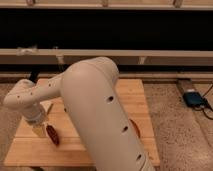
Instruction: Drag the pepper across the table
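pepper (52, 135) lies on the table (25, 150), front-left as seen, just beside the gripper (39, 130) | gripper clear above the boards, grip state: cannot tell | step: go low, press lightly, slide slowly (glossy pepper may roll away) | hidden: arm (95, 110) covers mid-table; orange-red sliver (135, 127) perhaps a bowl

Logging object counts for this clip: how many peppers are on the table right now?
1. The pepper lies on the table, toward its near-left corner in view, just beside the gripper. The arm covers the middle of the table, so another could be hidden.
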Robot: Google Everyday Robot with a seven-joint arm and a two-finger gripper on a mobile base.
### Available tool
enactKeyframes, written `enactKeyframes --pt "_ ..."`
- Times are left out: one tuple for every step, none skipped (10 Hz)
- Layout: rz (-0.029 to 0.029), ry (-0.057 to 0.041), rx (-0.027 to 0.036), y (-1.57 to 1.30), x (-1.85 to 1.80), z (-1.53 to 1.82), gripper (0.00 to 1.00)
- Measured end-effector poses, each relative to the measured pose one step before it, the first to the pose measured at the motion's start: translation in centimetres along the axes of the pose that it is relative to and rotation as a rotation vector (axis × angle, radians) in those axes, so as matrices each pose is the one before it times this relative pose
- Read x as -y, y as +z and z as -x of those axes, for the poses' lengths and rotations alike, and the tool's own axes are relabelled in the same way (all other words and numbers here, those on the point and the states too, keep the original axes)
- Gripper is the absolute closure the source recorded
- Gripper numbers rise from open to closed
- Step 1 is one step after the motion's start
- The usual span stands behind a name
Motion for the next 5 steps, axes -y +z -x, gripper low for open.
enactKeyframes --pt "0.00266 0.01009 -0.00498 0.494 0.523 0.109 0.36" --pt "0.00436 0.01567 -0.00351 0.463 0.626 -0.066 0.36" --pt "0.00786 0.02327 0.00131 0.451 0.853 -0.015 0.36" --pt "0.00768 0.01808 -0.00010 0.380 0.734 -0.081 0.36" --pt "0.00649 0.01196 0.00111 0.285 0.513 -0.008 0.36"
